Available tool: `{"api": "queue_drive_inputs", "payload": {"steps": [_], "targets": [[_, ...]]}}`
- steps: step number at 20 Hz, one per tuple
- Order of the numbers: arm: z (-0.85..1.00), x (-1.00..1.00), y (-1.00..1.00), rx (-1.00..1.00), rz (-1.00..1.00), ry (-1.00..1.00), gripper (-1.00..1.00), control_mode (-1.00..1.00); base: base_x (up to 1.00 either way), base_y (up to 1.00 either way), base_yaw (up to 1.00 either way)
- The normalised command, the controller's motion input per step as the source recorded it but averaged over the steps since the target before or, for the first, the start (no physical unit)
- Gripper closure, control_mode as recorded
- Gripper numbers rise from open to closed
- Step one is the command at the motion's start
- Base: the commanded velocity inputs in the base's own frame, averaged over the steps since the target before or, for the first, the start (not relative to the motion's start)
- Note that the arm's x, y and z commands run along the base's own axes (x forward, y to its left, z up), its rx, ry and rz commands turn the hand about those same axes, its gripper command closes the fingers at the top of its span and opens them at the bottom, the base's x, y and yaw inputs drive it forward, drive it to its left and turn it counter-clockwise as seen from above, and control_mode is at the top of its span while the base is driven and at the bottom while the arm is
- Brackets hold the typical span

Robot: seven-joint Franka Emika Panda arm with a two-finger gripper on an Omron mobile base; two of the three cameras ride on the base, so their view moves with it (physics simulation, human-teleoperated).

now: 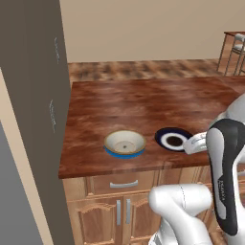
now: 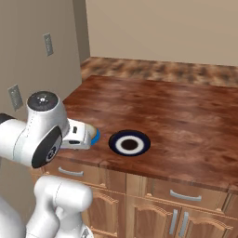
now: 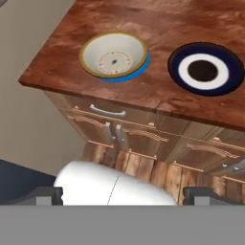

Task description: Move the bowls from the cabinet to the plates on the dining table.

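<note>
A cream-beige bowl (image 1: pixel 124 142) (image 3: pixel 114 55) with a golden-brown rim sits upright on the bright blue plate (image 1: pixel 125 154) (image 3: pixel 139 72) near the front left of the dining table (image 1: pixel 134 100) (image 2: pixel 186 111). To its right lies the black-navy plate (image 1: pixel 171 139) (image 2: pixel 129 142) (image 3: pixel 206 69) with a white ring and nothing on it. My gripper (image 3: pixel 125 195) (image 1: pixel 192 143) hangs open and empty above the table's front edge, between the two plates and drawn back from both. In the right base view my hand hides most of the bowl. The cabinet is in view.
A tall grey unit (image 1: pixel 38 95) stands close against the table's left end. Drawers and arched doors (image 1: pixel 123 184) with grey handles run below the tabletop. A chair (image 1: pixel 234 48) stands at the far right. The wall on the left carries outlets (image 2: pixel 48 44).
</note>
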Motion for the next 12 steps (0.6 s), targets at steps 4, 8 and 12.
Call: {"api": "queue_drive_inputs", "payload": {"steps": [4, 8, 12], "targets": [[0.19, -0.47, 0.0, -0.17, -0.01, -0.06, -1.0, -1.0, 0.0, 0.0, 0.0], [0.33, -0.44, 0.0, -0.13, 0.0, -0.05, -1.0, -1.0, 0.0, 0.0, 0.0], [0.27, -0.26, 0.0, -0.06, 0.0, -0.04, -1.0, -1.0, 0.0, 0.0, 0.0]]}}
